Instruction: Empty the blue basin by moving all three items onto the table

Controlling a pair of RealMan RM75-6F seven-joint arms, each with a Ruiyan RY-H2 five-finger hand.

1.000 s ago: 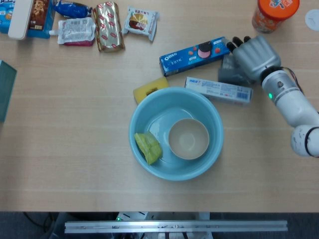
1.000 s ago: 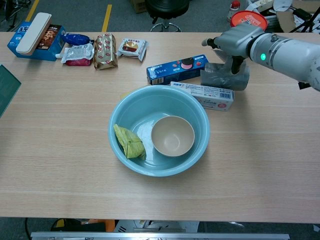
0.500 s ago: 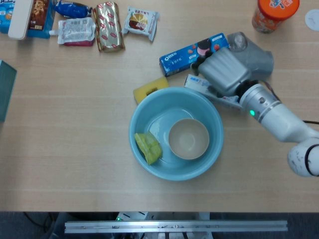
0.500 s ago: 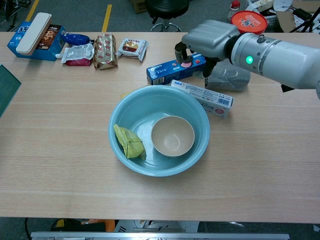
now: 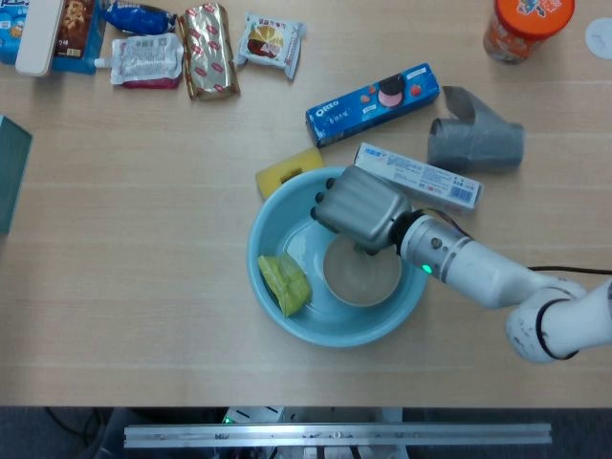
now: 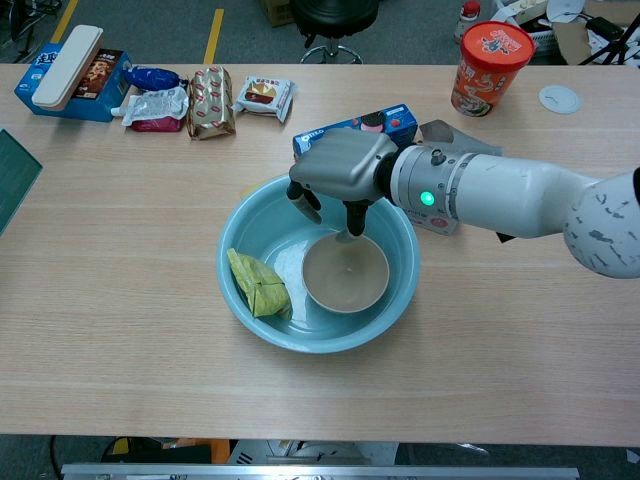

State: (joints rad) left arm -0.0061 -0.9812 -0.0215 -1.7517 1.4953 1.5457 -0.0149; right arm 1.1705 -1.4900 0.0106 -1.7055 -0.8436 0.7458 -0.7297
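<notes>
Oreo box (image 5: 373, 102) lies behind blue basin (image 6: 238, 285); right hand (image 6: 338, 172) hovers, fingers apart, empty.

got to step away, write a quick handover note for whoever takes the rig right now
Right robot hand: over the blue basin, fingers pointing down toward the beige bowl, holding nothing.
Left robot hand: not in view.
In the basin: the beige bowl and a green packet.
The grey pouch lies on the table, beyond the toothpaste box; it looks like the item already moved out.
Left: lift out the bowl and the green packet and set both on the table.
</notes>
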